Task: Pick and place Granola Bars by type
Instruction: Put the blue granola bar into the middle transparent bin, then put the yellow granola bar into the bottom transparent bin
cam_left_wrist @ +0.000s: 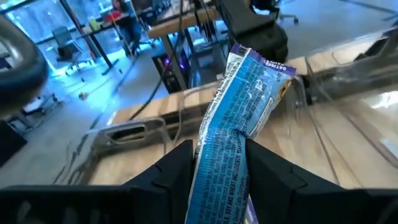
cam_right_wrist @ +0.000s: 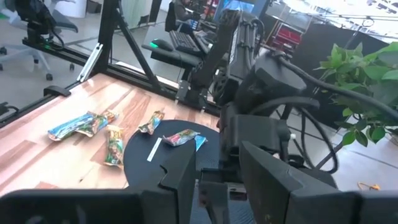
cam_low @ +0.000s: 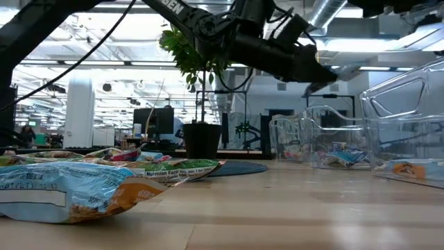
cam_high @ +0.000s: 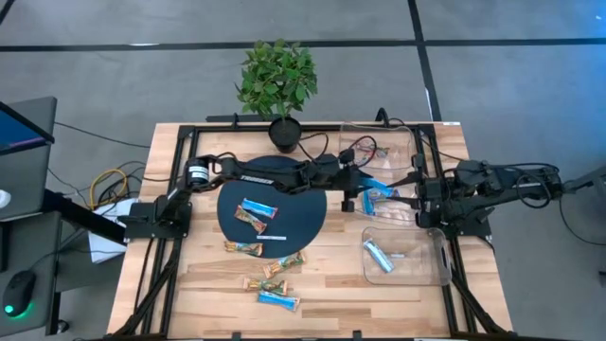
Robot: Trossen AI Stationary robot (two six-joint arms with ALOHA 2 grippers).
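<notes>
Left gripper (cam_left_wrist: pixel 217 163) was clamped on a blue bar (cam_left_wrist: pixel 239 118), pinched near the wrapper's lower half, hanging over the clear bins (cam_high: pixel 383 156) right of the round dark mat (cam_high: pixel 308 213). The foil looked light, soft and crinkly, likely slick; it buckled at the pinch, so a mid-body grip across the narrow width seemed best. Right gripper (cam_right_wrist: pixel 217 171) waited near the bins with its fingers apart and nothing between them. Other bars lay on the mat and the wooden table (cam_high: pixel 341 284); one blue bar (cam_high: pixel 377 256) sat in the near bin (cam_high: pixel 431 275).
</notes>
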